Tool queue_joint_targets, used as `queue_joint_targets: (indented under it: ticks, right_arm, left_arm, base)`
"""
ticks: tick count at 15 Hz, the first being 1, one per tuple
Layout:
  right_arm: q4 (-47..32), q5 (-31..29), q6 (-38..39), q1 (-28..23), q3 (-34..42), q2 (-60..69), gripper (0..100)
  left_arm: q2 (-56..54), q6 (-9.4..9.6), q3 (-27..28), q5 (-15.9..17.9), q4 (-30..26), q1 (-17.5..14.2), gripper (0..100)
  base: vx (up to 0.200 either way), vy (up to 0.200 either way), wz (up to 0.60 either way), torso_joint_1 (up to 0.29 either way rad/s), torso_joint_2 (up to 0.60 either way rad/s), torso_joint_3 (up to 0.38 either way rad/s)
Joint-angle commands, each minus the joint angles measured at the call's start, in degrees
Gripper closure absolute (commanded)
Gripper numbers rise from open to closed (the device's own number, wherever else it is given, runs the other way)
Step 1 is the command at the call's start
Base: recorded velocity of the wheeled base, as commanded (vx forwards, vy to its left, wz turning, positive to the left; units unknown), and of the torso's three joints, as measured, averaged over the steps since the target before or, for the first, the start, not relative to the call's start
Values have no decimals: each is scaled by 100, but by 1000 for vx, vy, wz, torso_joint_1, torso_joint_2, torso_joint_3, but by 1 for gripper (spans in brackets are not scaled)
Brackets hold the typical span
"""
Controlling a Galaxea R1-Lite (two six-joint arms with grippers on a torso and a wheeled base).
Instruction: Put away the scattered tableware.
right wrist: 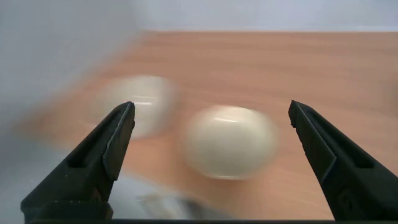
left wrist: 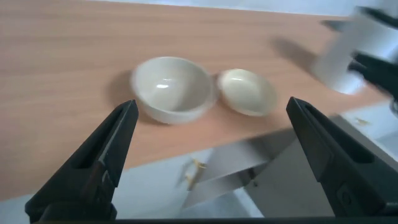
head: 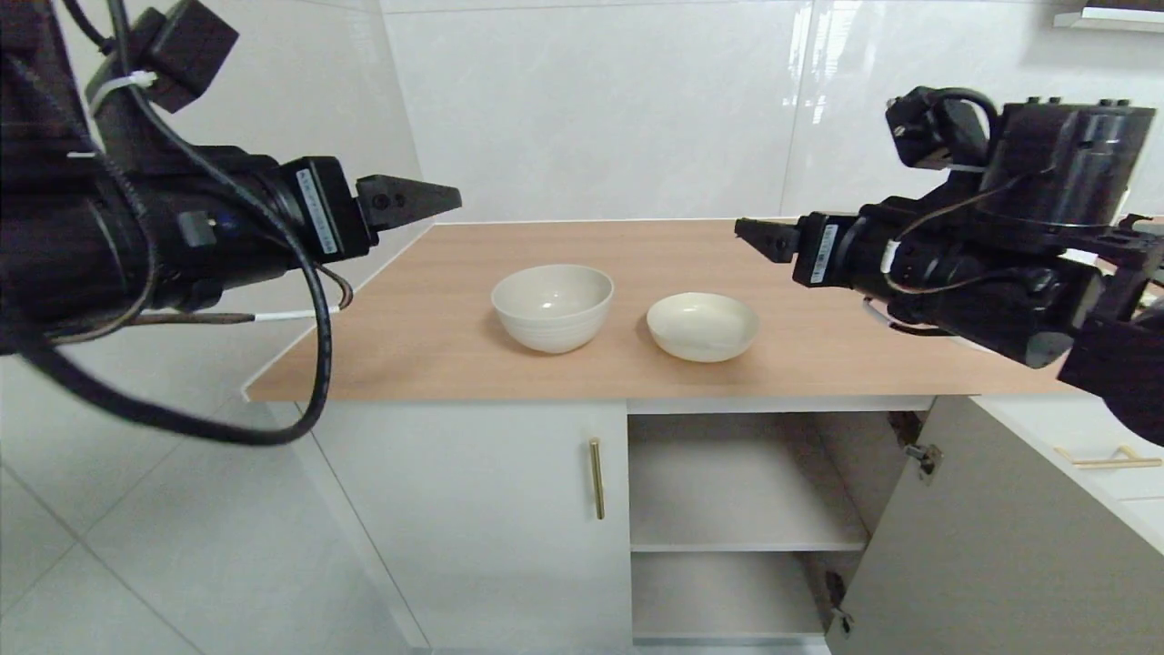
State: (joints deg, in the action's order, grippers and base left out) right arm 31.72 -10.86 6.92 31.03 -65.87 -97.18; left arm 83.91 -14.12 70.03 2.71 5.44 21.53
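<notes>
ceramic deep bowl beside shallow bowl on worktop. left end effector, right end effector spread. risk: glazed rim slips, neighbour knocked.

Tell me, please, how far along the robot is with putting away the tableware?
Done: only the cabinet door stands open below the countertop. In hand: nothing; the left end effector and right end effector are open, held in the air, touching neither bowl. Still to do: the deeper bowl and the shallower bowl both sit on the countertop, neither on a shelf.
</notes>
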Motion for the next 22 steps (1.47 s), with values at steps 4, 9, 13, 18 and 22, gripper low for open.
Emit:
queue_joint_targets:
  ticks: [4,9,13,18,22]
  right_arm:
    - [-1616,-250,907,-53,-919,-301,0]
    - [-1616,-487,916,-26,-814,-46,0]
    - [-1599,-505,916,-18,-779,50,0]
    - [-1590,-505,925,-18,-779,94,0]
    - [-1590,-513,925,-18,-779,94,0]
  left_arm:
    - [1848,-311,1478,-297,-1335,-237,0]
    - [2736,-302,2049,-1070,-1352,-228,0]
    - [3211,-311,2427,-1466,-1519,-228,0]
    - [3545,-487,2761,-1484,-1598,-202,0]
    - [3641,-487,2849,-1466,-1598,-96,100]
  base:
    - [0,0,0,0,0,0]
    - [0,0,0,0,0,0]
    - [0,0,0,0,0,0]
    - [0,0,0,0,0,0]
    - [0,0,0,0,0,0]
